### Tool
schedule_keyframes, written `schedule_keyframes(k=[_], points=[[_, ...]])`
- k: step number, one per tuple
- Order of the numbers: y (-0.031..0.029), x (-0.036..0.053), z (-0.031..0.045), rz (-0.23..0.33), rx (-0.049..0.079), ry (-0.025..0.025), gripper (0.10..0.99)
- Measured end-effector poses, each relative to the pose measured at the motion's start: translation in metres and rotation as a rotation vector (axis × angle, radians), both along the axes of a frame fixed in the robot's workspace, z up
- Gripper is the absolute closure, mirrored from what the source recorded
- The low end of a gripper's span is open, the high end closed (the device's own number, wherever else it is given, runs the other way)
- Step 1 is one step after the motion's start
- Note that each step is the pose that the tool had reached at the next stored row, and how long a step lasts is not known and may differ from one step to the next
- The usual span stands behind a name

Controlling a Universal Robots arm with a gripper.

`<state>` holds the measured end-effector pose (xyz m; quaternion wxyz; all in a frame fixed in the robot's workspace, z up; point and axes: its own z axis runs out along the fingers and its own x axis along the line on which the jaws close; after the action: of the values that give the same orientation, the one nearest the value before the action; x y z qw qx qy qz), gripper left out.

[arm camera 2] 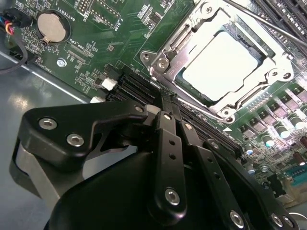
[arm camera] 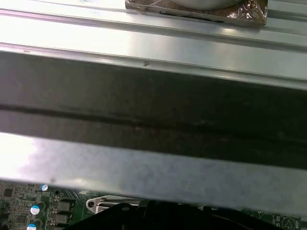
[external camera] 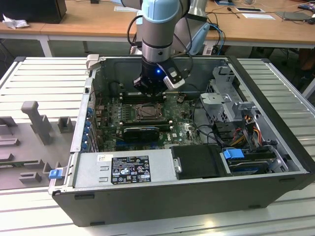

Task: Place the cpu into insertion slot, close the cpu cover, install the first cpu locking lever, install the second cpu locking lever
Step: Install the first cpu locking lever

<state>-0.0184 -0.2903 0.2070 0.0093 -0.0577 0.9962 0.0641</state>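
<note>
Cpu (arm camera 2: 223, 62) apparently under closed cpu cover (arm camera 2: 165, 57)

Arm reaching straight down

The gripper (external camera: 150, 88) points downward from a vertical wrist; in the second wrist view its black fingers (arm camera 2: 168, 143) lie pressed together.

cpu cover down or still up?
Down. In the second wrist view the cpu cover lies flat around the cpu, whose pale top shows through its window. Whether the locking levers are latched, I cannot tell.
</note>
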Motion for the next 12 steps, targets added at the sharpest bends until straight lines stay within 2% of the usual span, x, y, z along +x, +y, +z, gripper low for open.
schedule_keyframes(k=[12], points=[[-0.0001,0.0002,-0.0029,-0.009,-0.019,0.0001,0.980]])
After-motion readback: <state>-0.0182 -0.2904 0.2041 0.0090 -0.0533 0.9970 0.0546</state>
